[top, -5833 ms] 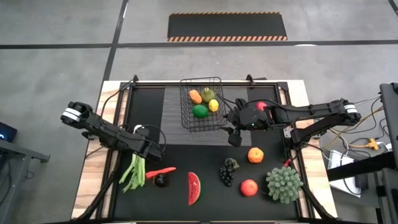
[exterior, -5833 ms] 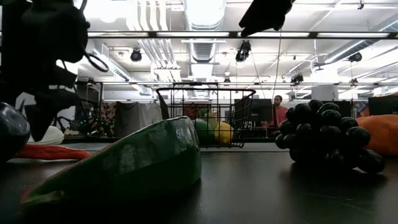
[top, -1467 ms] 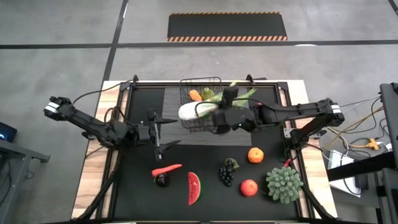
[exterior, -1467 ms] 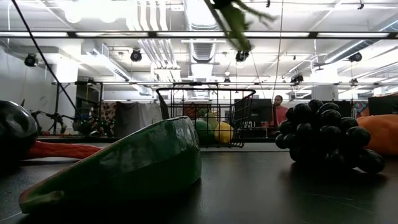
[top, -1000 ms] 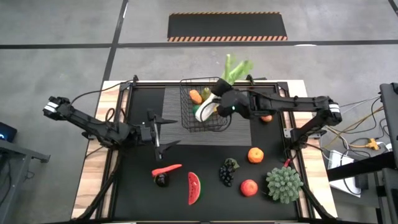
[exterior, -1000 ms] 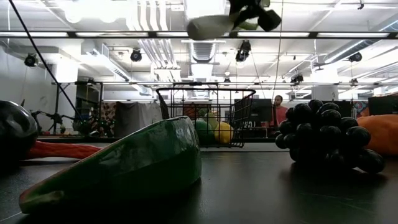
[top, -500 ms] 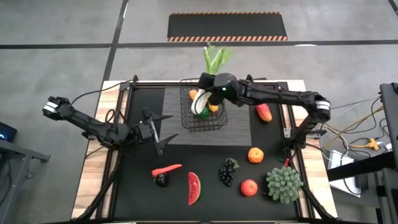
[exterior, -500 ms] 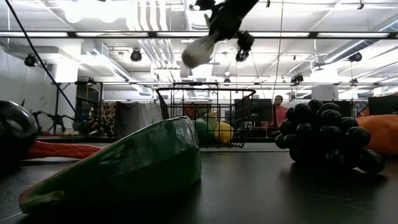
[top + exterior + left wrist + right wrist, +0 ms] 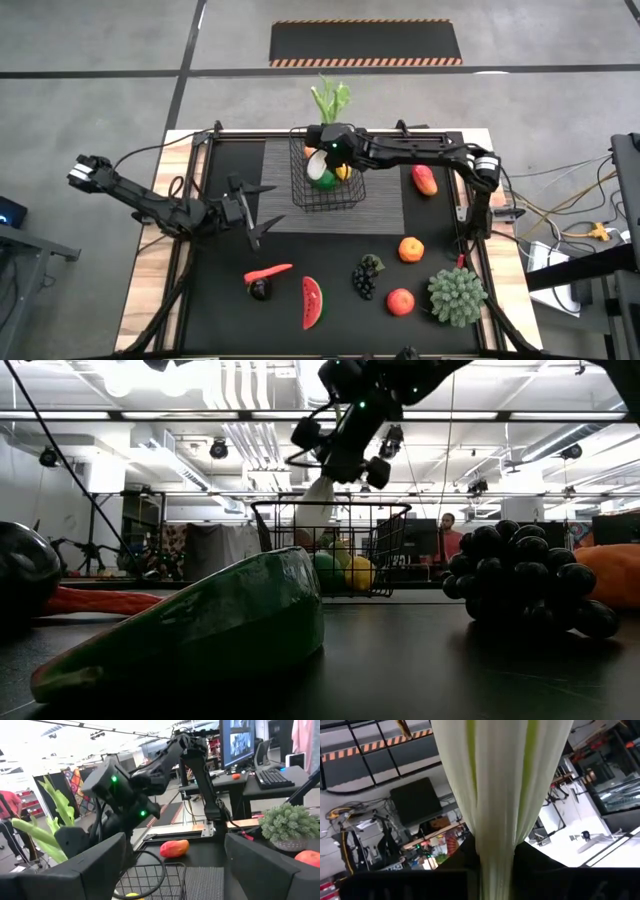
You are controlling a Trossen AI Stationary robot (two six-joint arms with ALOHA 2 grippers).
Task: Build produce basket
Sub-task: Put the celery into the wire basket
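The right gripper [image 9: 327, 146] hangs over the black wire-mesh rectangular basket [image 9: 326, 195], its fingers pinched tight on the pale stalk of a long green-and-white toy leek [image 9: 330, 100], held near upright with the leafy green top fanning above the gripper and the white root end [image 9: 316, 500] pointing down just below the basket's rim. Judged from its look, the leek is light and fairly stiff along the stalk, with floppier leaves, and smooth enough to slide in a loose pinch; a hold at mid-stalk, as here, seems the safest place, since a grip on the leaves would let it swing. Being longer than the basket is deep, it will likely have to lean or lie across the fruit below. Directly beneath the gripper, inside the basket, sit a green lime [image 9: 321, 181], a yellow lemon [image 9: 344, 172] and an orange carrot [image 9: 310, 151]. The left gripper [image 9: 250, 207] waits well away to the side, low over the black table [image 9: 330, 255], its fingers spread wide and holding nothing.
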